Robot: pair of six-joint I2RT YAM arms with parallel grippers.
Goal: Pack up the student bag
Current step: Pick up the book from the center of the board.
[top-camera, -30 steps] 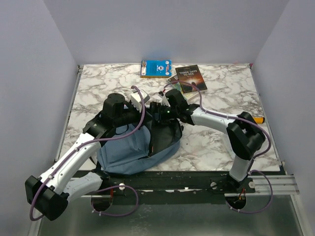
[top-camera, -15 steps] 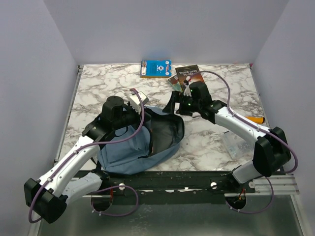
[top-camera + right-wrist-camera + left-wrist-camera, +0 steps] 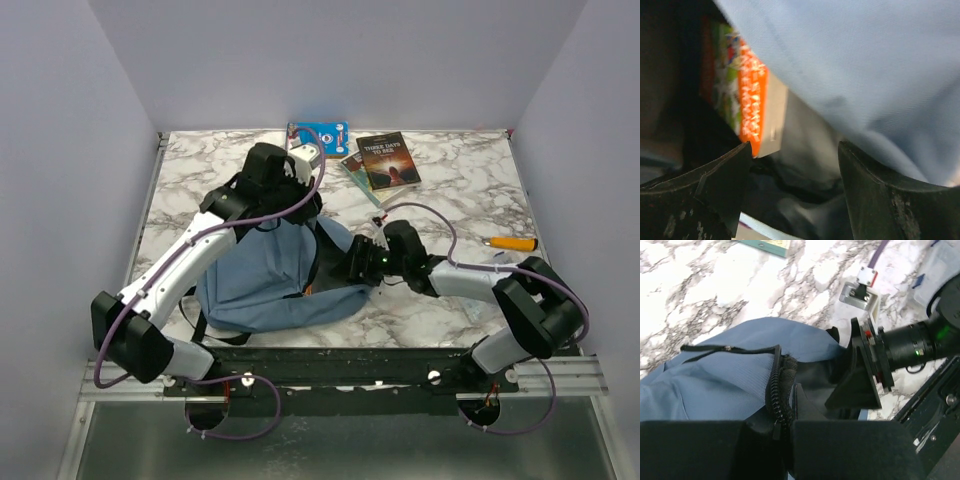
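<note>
The dusty-blue student bag (image 3: 255, 285) lies on the marble table near its front left. My left gripper (image 3: 298, 212) is shut on the bag's black zipper edge (image 3: 776, 390) and holds the mouth up. My right gripper (image 3: 357, 263) is open, with its jaws spread in the bag's mouth and nothing between them. In the right wrist view the blue fabric (image 3: 865, 65) hangs over the fingers (image 3: 715, 185), and an orange book (image 3: 747, 95) lies inside the bag. The left wrist view shows the right gripper (image 3: 855, 385) at the opening.
A blue book (image 3: 318, 138), a dark book (image 3: 388, 160) and another half under it (image 3: 350, 165) lie at the back. An orange pen (image 3: 512, 243) and a clear plastic box (image 3: 480, 295) lie at the right.
My left arm has swung toward the back and right, still on the bag's edge. My right gripper went out toward the books, then came back low into the bag's mouth.
</note>
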